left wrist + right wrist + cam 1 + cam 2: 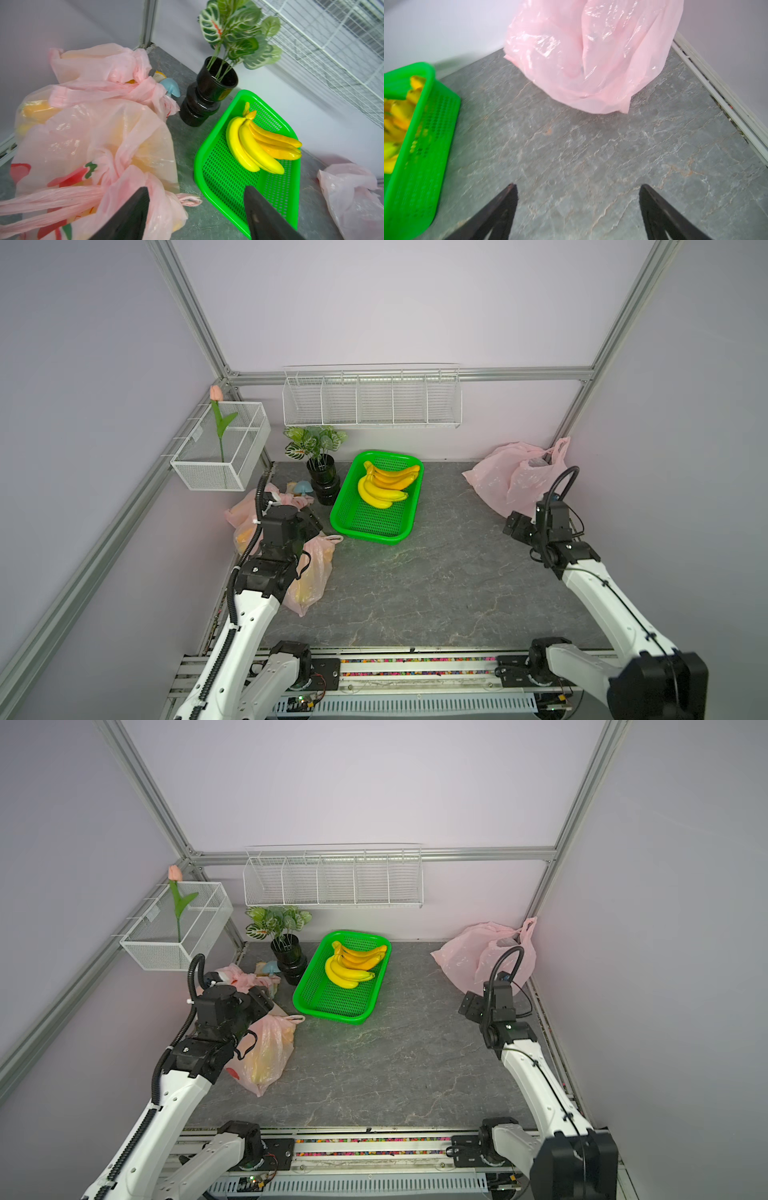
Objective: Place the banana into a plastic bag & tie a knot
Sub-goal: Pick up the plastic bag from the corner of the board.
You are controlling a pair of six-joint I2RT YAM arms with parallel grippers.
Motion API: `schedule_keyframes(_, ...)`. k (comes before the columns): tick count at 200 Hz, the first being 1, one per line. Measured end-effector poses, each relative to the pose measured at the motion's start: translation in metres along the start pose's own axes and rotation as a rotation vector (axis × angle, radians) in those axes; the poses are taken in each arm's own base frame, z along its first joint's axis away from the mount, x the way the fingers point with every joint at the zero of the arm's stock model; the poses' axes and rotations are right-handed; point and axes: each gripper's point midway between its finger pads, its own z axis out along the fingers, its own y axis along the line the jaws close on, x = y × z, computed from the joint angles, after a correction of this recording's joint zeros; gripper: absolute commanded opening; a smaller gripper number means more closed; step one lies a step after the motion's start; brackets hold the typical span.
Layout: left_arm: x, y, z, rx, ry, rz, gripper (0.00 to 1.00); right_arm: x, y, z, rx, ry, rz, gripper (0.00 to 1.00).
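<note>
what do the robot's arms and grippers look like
Both arms are white shells with black joints and wrist blocks. The left arm carries a black ribbed conduit held by white ties; the right arm has a thin black cable and a looping black hose. The left gripper and right gripper have matte black jaws tapering to points.

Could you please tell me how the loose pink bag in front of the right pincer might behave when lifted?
The pink bag looks thin and crinkled, so it will probably hang floppy. It seems to hold nothing heavy, so a push would likely just crumple it. Its glossy film may slip from the open right pincer unless bunched.
</note>
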Motion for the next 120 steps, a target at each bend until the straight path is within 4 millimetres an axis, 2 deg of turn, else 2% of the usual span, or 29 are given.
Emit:
schedule_keyframes(19,0.007,-0.016,-0.002,0.05,0.014,0.028,0.74,-0.021,-0.015,0.039,0.063,0.015,0.052,0.93)
schedule_keyframes(34,0.012,-0.028,-0.002,0.087,0.024,0.053,0.74,-0.029,-0.03,0.069,0.106,0.038,0.093,0.95)
schedule_keyframes(59,0.015,-0.044,-0.001,0.153,0.024,0.081,0.75,-0.032,-0.051,0.116,0.163,0.098,0.137,0.97)
schedule_keyframes(71,0.015,-0.048,0.0,0.176,0.02,0.085,0.75,-0.03,-0.055,0.134,0.175,0.124,0.142,1.0)
schedule_keyframes(79,0.015,-0.05,0.0,0.189,0.018,0.087,0.75,-0.031,-0.055,0.145,0.178,0.139,0.142,0.98)
schedule_keyframes(91,0.017,-0.053,0.001,0.208,0.021,0.093,0.75,-0.031,-0.053,0.161,0.175,0.161,0.139,0.89)
schedule_keyframes(107,0.019,-0.058,0.002,0.231,0.025,0.1,0.75,-0.033,-0.049,0.177,0.165,0.182,0.141,0.69)
schedule_keyframes(120,0.02,-0.061,0.004,0.247,0.028,0.103,0.75,-0.03,-0.046,0.186,0.154,0.196,0.13,0.48)
